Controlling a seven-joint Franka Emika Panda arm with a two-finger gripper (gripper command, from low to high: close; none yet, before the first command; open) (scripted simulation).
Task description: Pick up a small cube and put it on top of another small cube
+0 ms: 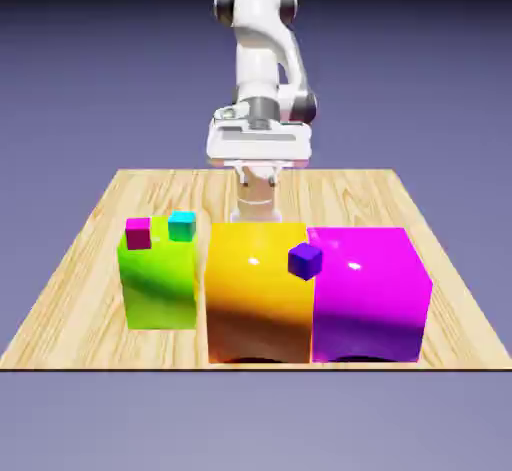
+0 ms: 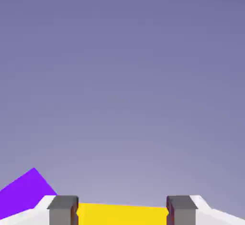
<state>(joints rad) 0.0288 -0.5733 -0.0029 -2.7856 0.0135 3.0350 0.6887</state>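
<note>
I have the claw [image 2: 122, 214] behind the three big blocks. In the hand view a strip of yellow fills the gap from one fingertip [image 2: 62, 209] to the other, so I judge the claw is open and empty, jaws fairly wide apart with the big orange block seen beyond them. In the exterior view the claw is at twelve o'clock from the big orange block [image 1: 258, 289], in plain view above its top edge, and no cube can be seen there.

So the pick and the carry are still to be done. The small purple cube [image 1: 305, 260] sits on the seam between the orange and magenta blocks [image 1: 370, 294]. The small magenta cube [image 1: 138, 232] and small cyan cube [image 1: 181, 225] sit on the green block [image 1: 158, 284], near ten o'clock.

Next I need to centre squarely over one small cube, lower gently with open jaws, and grip it.
</note>
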